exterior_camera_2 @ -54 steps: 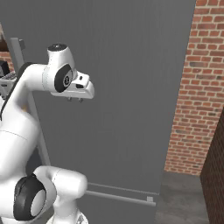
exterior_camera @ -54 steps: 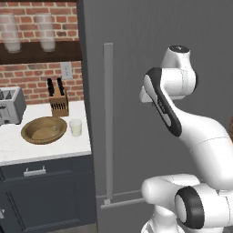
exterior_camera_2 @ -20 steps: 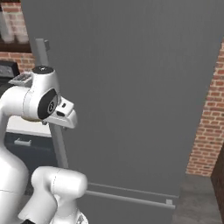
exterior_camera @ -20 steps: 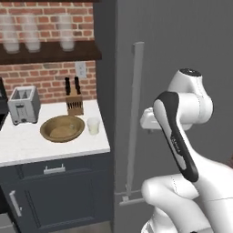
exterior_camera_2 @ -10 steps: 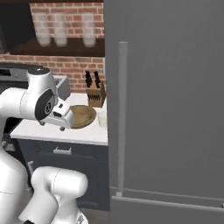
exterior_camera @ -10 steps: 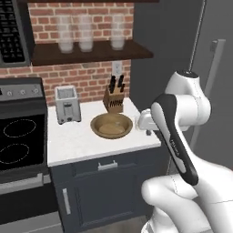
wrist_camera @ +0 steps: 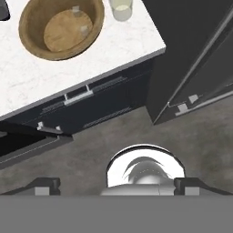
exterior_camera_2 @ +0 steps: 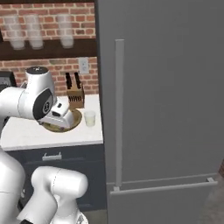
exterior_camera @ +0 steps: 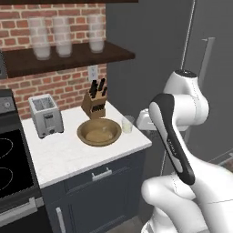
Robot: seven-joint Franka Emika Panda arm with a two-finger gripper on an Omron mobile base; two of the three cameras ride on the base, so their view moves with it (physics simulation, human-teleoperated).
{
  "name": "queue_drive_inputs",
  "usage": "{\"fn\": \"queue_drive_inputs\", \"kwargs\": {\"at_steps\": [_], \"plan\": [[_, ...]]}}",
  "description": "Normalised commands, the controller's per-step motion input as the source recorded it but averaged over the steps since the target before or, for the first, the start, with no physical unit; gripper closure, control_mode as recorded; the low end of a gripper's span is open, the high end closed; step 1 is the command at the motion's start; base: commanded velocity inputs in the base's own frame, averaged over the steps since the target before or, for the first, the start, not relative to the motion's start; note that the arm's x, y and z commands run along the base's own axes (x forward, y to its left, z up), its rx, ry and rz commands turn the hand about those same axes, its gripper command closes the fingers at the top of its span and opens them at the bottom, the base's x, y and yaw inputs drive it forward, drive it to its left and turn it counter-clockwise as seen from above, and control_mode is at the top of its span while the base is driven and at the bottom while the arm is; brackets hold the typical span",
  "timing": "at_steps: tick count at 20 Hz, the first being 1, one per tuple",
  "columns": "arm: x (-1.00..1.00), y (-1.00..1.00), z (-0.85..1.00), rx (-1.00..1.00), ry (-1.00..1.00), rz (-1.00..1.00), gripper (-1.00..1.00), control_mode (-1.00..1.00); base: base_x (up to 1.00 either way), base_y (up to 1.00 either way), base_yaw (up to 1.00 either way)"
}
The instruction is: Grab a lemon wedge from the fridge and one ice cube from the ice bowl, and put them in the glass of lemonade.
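Jaws [wrist_camera: 116, 185] wide, empty, well short of ice bowl [wrist_camera: 32, 18]

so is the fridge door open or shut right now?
Shut. The fridge shows a flat closed dark front, its bar handle flush, with no shelves visible.

I am operating in a home kitchen. I see a tall dark grey fridge [exterior_camera_2: 166, 96], a white marble counter [exterior_camera: 68, 152] over dark drawers, a silver toaster [exterior_camera: 44, 115], a black stovetop [exterior_camera: 10, 159] and a red brick wall [exterior_camera: 59, 86].

Toaster [exterior_camera: 45, 115], knife block [exterior_camera: 94, 102], perhaps glasses [exterior_camera: 63, 36]
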Motion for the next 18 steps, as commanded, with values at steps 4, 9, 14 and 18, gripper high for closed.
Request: {"fn": "queue_drive_inputs", "kwargs": {"at_steps": [4,9,14,18], "plan": [[0.00,0.00,0.00,0.00,0.00,0.00,-1.00,1.00,0.56,0.20,-0.08],[0.00,0.00,0.00,0.00,0.00,0.00,-1.00,1.00,0.59,0.24,0.00],[0.00,0.00,0.00,0.00,0.00,0.00,-1.00,1.00,0.57,0.27,0.00],[0.00,0.00,0.00,0.00,0.00,0.00,-1.00,1.00,0.39,0.35,0.00]]}}
